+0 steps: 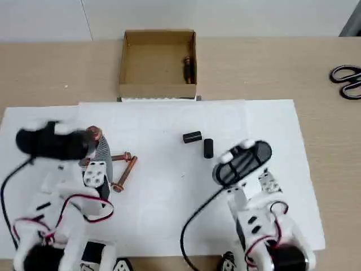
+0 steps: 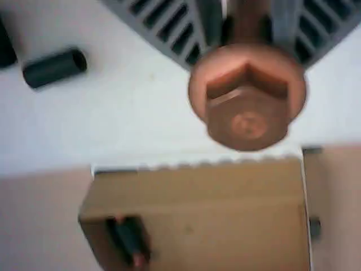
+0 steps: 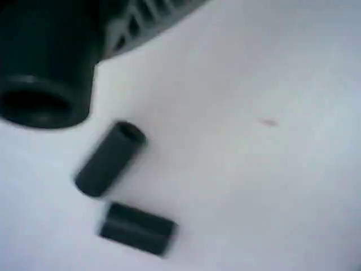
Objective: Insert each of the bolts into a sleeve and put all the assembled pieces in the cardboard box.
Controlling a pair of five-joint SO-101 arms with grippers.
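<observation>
Bolt (image 2: 247, 96) clamped in my left jaws, sleeve (image 3: 45, 73) gripped in my right jaws; I'd square its axis to the bore before pushing, clear of the loose sleeves (image 3: 110, 158).

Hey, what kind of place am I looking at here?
Probably a lab or workshop bench for robot practice: a wooden table with white paper, loose bolts and sleeves, and scissors at its edge.

A wooden table (image 1: 56, 68) carries a white paper sheet (image 1: 169, 197), a cardboard box (image 1: 152, 62) just behind it, and scissors (image 1: 345, 81) at the right edge.
</observation>
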